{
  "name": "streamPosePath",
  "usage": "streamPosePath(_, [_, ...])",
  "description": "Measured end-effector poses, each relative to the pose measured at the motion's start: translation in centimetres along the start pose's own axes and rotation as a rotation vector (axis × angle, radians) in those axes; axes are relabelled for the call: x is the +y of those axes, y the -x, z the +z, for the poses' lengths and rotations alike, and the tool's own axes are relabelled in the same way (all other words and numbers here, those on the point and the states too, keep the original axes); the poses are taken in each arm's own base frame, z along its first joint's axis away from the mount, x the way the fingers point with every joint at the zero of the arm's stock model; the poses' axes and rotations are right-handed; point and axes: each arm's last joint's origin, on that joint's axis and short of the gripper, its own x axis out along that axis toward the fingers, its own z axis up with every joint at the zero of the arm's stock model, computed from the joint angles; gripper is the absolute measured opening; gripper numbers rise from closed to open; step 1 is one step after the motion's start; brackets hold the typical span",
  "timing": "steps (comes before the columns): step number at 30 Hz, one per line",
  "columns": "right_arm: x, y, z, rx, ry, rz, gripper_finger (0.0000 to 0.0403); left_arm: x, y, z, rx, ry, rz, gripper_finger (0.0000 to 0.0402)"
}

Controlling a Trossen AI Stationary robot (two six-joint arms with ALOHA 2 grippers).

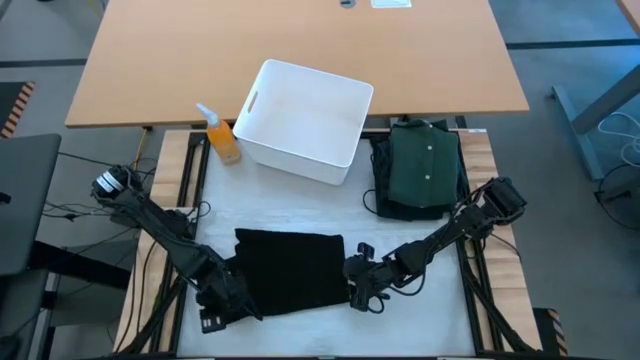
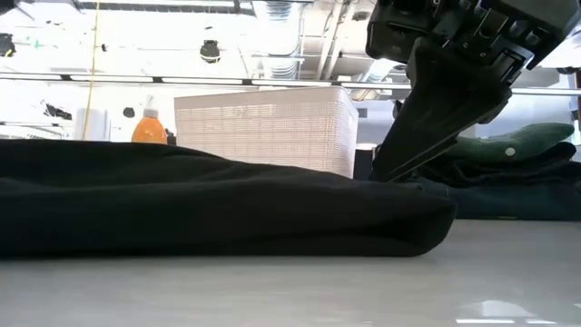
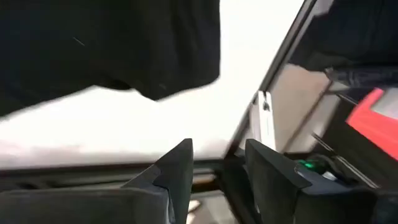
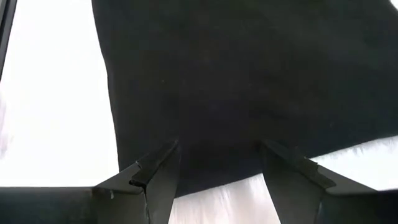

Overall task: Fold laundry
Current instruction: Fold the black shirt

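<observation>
Black fabric, a folded garment (image 1: 292,270), lies flat in a rough rectangle on the pale table (image 1: 420,320), near its front edge and between the two dark arms. From table height the garment appears as a low, thick mound with a rounded fold at one end. The left gripper (image 1: 212,318) sits low at the garment's near left corner, just off the cloth; its wrist camera shows its two dark fingers (image 3: 177,168) parted with nothing between them and the cloth's edge a little beyond. The right gripper (image 1: 362,297) rests at the garment's right edge, its fingers (image 4: 158,171) spread wide with the tips over the black cloth, not clamped on it. Farther back on the right, a dark green buttoned shirt (image 1: 427,165) lies folded on top of other dark clothing. A white plastic bin (image 1: 303,120) stands at the back centre, with an orange spray bottle (image 1: 222,138) just beside it on the left.
</observation>
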Motion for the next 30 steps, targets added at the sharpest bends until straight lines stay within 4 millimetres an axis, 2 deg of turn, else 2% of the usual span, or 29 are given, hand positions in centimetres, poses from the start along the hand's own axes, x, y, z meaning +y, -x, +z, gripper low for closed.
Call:
streamPosePath(3, [0.0,0.0,0.0,-0.001,-0.001,0.001,0.0244,0.7,1.7,-0.5,-0.134,-0.075,0.068,0.0136])
streamPosePath(6, [0.0,0.0,0.1,-0.005,-0.010,0.001,0.0244,2.5,3.5,-0.8,-0.434,-0.129,0.315,0.0136])
streamPosePath(8, [-0.1,-0.1,0.1,-0.005,-0.026,0.000,0.0244,4.1,4.0,-0.7,-0.538,-0.124,0.446,0.0136])
streamPosePath(10, [-0.1,-0.1,0.1,-0.005,-0.038,0.000,0.0244,5.8,4.0,-0.1,-0.551,-0.093,0.480,0.0136])
streamPosePath(16, [0.1,0.0,0.0,-0.005,-0.034,0.005,0.0244,9.8,2.2,1.8,-0.554,-0.063,0.416,0.0136])
streamPosePath(20, [0.1,0.0,0.0,-0.005,-0.034,0.004,0.0244,11.2,1.4,2.7,-0.567,-0.051,0.334,0.0136])
streamPosePath(25, [0.1,0.0,0.0,-0.005,-0.030,0.003,0.0244,12.6,0.0,3.0,-0.502,-0.024,0.259,0.0131])
streamPosePath(27, [0.1,0.0,0.0,-0.005,-0.028,0.002,0.0244,12.8,-0.3,3.0,-0.488,-0.021,0.270,0.0109])
streamPosePath(30, [0.1,0.0,0.0,-0.005,-0.026,0.001,0.0244,12.5,-0.2,3.2,-0.495,-0.059,0.267,0.0035])
